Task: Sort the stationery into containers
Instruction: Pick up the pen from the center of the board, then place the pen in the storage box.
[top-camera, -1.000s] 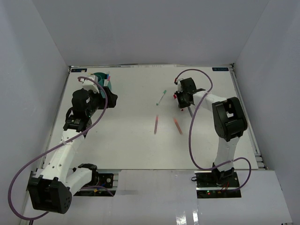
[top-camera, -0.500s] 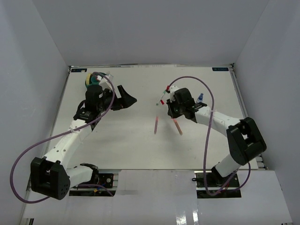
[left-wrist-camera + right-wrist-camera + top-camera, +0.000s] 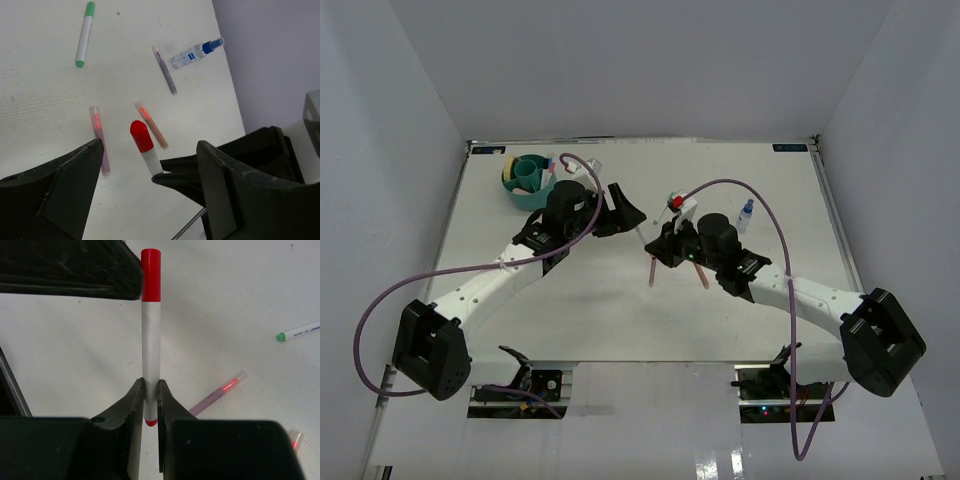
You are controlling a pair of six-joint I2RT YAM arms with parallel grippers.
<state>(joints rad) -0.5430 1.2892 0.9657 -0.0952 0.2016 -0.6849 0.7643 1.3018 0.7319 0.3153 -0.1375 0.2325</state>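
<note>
Clamping a red-capped marker (image 3: 150, 330) upright above the tabletop (image 3: 570, 300), your right claw (image 3: 150, 385) offers it to the left claw (image 3: 149, 150), whose jaws stand apart by the cap. Close squarely below the cap before releasing, then carry it to the teal organizer (image 3: 525, 180). The label on the blue-capped bottle (image 3: 195, 50) is too small to read.

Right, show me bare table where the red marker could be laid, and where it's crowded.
Bare: the far strip between the teal organizer and the blue-capped bottle, and the near stretch between the two arms. Crowded: the middle, where the left gripper and right gripper meet above the pink pens.
</note>
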